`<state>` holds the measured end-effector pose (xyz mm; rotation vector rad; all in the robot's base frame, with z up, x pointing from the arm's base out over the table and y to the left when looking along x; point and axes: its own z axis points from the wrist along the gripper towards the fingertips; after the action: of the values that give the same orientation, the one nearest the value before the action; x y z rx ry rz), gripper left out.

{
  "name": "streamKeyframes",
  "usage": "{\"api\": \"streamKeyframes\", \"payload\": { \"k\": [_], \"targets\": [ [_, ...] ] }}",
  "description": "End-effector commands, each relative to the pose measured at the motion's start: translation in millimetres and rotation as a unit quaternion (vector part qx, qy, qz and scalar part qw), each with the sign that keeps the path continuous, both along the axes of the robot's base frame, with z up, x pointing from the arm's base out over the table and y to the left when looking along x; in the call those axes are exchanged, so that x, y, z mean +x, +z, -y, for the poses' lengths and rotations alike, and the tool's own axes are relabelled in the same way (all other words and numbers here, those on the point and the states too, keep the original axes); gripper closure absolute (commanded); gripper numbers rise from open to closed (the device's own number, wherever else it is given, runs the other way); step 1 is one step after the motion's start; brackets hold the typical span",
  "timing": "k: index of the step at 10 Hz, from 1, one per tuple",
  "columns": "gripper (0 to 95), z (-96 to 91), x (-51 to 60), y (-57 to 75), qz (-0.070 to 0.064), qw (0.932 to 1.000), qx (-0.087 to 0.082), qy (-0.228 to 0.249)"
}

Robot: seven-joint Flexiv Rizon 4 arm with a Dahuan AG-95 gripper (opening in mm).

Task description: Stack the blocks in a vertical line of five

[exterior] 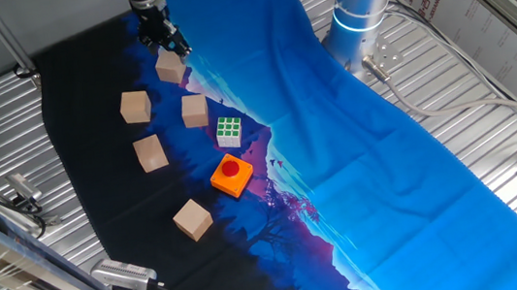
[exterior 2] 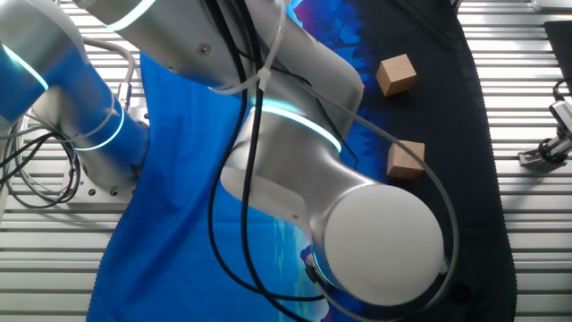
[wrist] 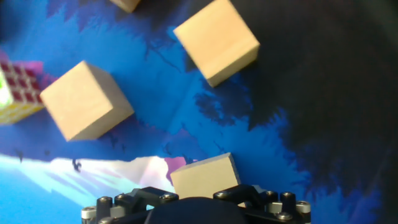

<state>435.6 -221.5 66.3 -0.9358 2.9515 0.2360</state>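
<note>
Five light-tan wooden blocks lie apart on the cloth, none on top of another. My gripper [exterior: 176, 47] is at the far end of the cloth, open above one block [exterior: 171, 68]. In the hand view that block [wrist: 205, 174] sits below the open jaws of the gripper [wrist: 200, 188], neither finger touching it. The other blocks [exterior: 135, 106] [exterior: 194, 110] [exterior: 150, 152] [exterior: 192, 219] rest on the dark part of the cloth. Two of them [wrist: 216, 40] [wrist: 85, 99] show ahead of the hand. The other fixed view is mostly filled by the arm, with two blocks [exterior 2: 396, 73] [exterior 2: 406, 160] visible.
A green-and-white puzzle cube [exterior: 229, 131] [wrist: 15, 90] and a flat orange block with a red button [exterior: 232, 175] lie among the blocks. The blue-and-black cloth [exterior: 386, 150] covers a ribbed metal table. The arm's base [exterior: 360, 6] stands at the back right, with cables beside it.
</note>
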Motion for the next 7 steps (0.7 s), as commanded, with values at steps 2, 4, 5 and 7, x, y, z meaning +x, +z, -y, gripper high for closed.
{"api": "streamKeyframes", "payload": {
  "k": [2, 4, 5, 7],
  "targets": [
    [0.0, 0.1, -1.5, -1.3, 0.027, 0.9861, -0.025, 0.162],
    [0.0, 0.5, -1.1, -3.4, 0.026, 0.9866, -0.026, 0.159],
    [0.0, 1.1, -0.5, -6.6, 0.026, 0.9865, -0.028, 0.159],
    [0.0, 2.7, 1.3, -17.2, 0.023, 0.9905, -0.028, 0.132]
  ]
}}
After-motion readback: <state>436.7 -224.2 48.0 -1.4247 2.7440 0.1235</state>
